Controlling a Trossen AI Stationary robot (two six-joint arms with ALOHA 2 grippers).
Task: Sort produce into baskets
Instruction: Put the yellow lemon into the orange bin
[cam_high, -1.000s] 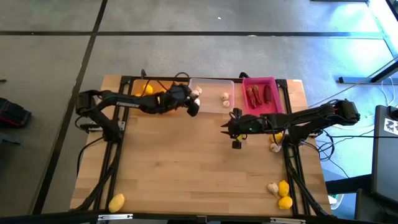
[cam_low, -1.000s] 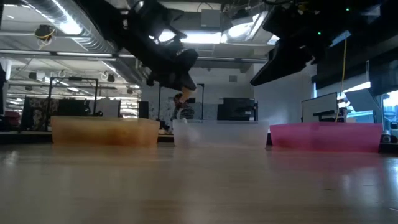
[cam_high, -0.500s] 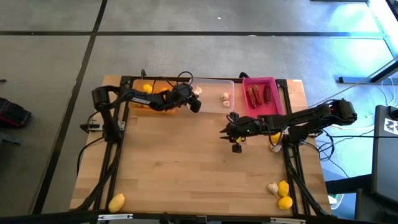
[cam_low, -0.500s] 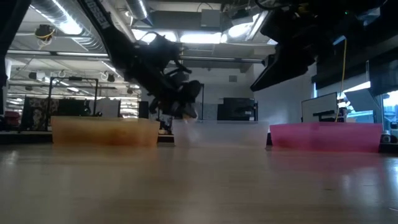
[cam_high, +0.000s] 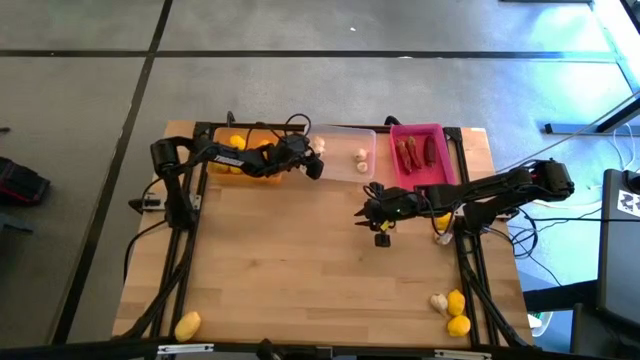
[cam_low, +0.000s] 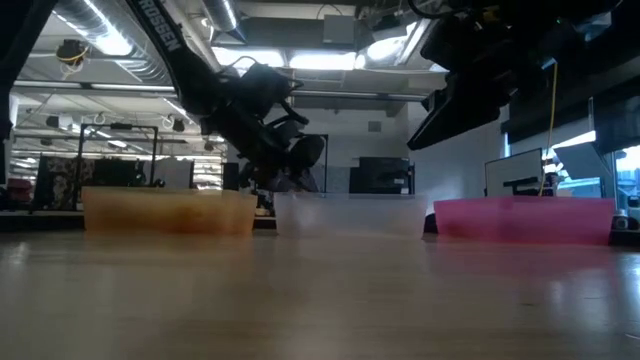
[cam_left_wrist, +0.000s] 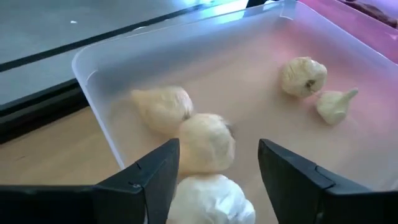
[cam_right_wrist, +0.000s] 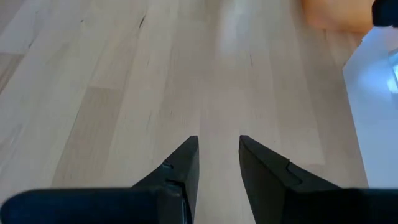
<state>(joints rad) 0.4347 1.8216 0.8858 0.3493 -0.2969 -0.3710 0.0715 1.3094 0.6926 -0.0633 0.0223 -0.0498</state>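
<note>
- The left gripper (cam_left_wrist: 211, 171) is seen spread over the clear tray's (cam_left_wrist: 93, 81) near corner, with one garlic bulb (cam_left_wrist: 208, 142) loose between its fingers.
- The right gripper (cam_right_wrist: 217, 163), empty and narrowly parted, is held over bare table beside that tray.
- The bulbs are judged light, papery and apt to roll; a grip across the round belly is advised.

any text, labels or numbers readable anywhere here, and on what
"ROSSEN": white letters on the left arm in the low view; its first letter is cut off.
A black-and-white marker at the high view's right edge: a pattern, not words.
Nothing readable on the trays or the produce.
</note>
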